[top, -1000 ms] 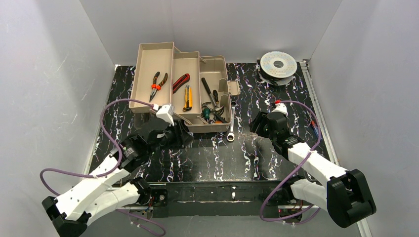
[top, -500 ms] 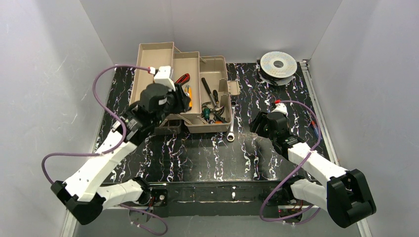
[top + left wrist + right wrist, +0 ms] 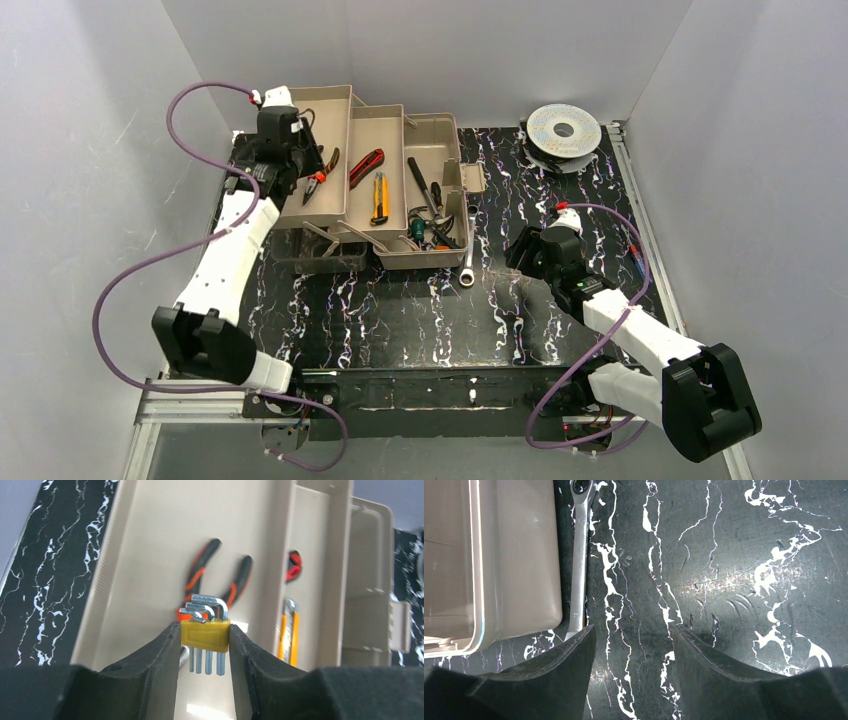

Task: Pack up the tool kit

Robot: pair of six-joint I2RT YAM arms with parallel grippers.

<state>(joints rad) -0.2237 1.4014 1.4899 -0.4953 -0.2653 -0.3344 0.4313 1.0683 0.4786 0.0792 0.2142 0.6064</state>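
The beige toolbox [image 3: 432,262] stands open at the back of the table with its trays folded out to the left. My left gripper [image 3: 204,630] hangs over the far-left tray [image 3: 325,115], shut on a yellow holder of hex keys [image 3: 205,635]. Below it in that tray lie orange-and-black pliers [image 3: 200,575]. The middle tray holds a yellow knife [image 3: 380,197] and a red-handled tool [image 3: 366,166]. My right gripper [image 3: 633,630] is open and empty, low over the table just right of the box. A silver wrench [image 3: 580,555] lies beside the box wall [image 3: 519,555].
A round silver wire spool [image 3: 563,130] sits at the back right corner. The box's dark translucent lid [image 3: 325,258] hangs down at its front left. White walls enclose the black marbled table [image 3: 420,320] on three sides.
My left arm rose a little from above the front edge of the toolbox and swung back and left to over the far-left tray. The right arm has not moved.
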